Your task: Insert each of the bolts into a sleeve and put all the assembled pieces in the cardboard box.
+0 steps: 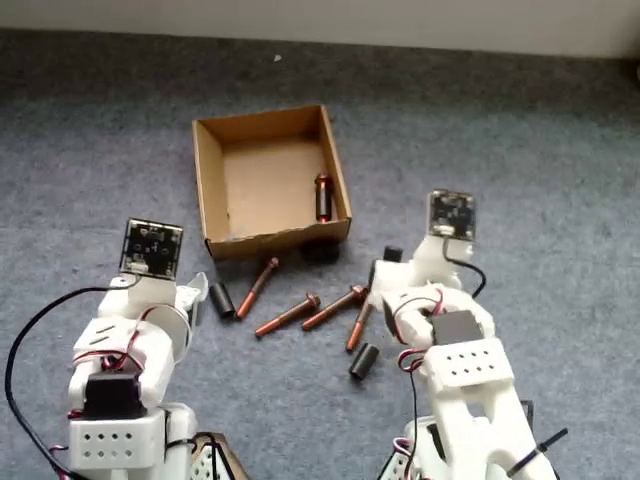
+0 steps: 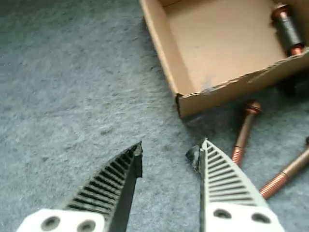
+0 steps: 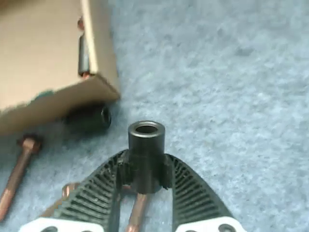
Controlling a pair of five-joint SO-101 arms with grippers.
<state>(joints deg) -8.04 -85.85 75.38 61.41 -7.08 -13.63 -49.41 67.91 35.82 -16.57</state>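
right gripper (image 3: 145, 166) is clamping a short black metal sleeve (image 3: 146, 142) round its body, bore clear, beside the brown cardboard box (image 3: 58, 104). left gripper (image 2: 170, 153) is hanging released. sleeve's looking stiff, light, slick.

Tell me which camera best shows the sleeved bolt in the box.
Left wrist view: the sleeved bolt lies close and clear, dark sleeve between copper ends. The high view shows it whole but small; the right wrist view, partly behind the box wall.
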